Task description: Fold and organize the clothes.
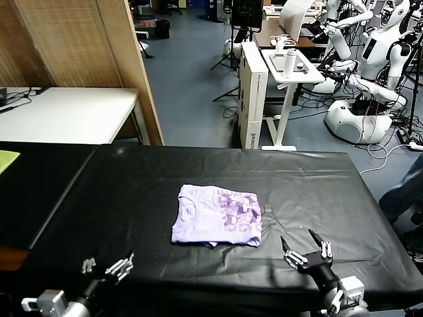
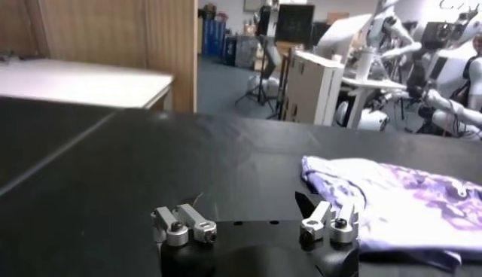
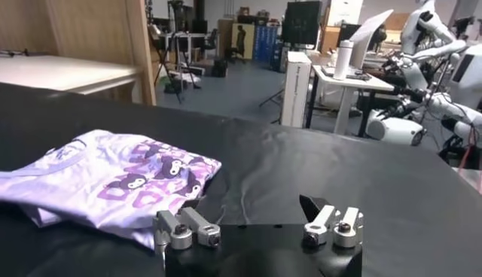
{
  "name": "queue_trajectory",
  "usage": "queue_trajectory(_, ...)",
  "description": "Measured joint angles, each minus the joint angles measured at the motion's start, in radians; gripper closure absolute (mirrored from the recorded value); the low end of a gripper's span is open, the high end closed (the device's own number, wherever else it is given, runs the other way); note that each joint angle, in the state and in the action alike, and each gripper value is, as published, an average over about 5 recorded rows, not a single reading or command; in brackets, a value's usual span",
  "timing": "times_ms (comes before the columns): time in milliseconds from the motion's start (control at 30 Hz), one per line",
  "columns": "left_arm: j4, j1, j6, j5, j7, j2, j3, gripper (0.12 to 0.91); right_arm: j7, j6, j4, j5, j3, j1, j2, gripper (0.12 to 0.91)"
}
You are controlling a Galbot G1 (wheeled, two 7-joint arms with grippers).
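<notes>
The pale lavender T-shirt (image 1: 217, 215) lies folded into a rough rectangle at the middle of the black table (image 1: 132, 198), its purple print facing up on the right half. It also shows in the left wrist view (image 2: 399, 205) and in the right wrist view (image 3: 113, 181). My left gripper (image 1: 107, 267) is open and empty near the table's front edge, to the front left of the shirt. My right gripper (image 1: 304, 247) is open and empty near the front edge, to the front right of the shirt. Neither touches the fabric.
A yellow-green cloth scrap (image 1: 8, 158) lies at the far left edge. A white table (image 1: 66, 112) and a wooden partition (image 1: 132, 66) stand behind on the left. A white stand (image 1: 291, 66) and other robots (image 1: 370, 72) stand behind on the right.
</notes>
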Motion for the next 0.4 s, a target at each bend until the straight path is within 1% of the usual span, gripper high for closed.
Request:
queue_trajectory(200, -0.010, 0.024, 0.005, 0.001, 0.000, -0.004, 0.000, 0.123, 0.025, -0.001, 0.022, -0.005, -0.006, -0.039, 0.017, 0.118)
queue_trajectory(400, -0.013, 0.032, 0.009, 0.002, -0.001, -0.006, -0.001, 0.123, 0.029, 0.000, 0.031, -0.019, -0.011, -0.065, 0.026, 0.118)
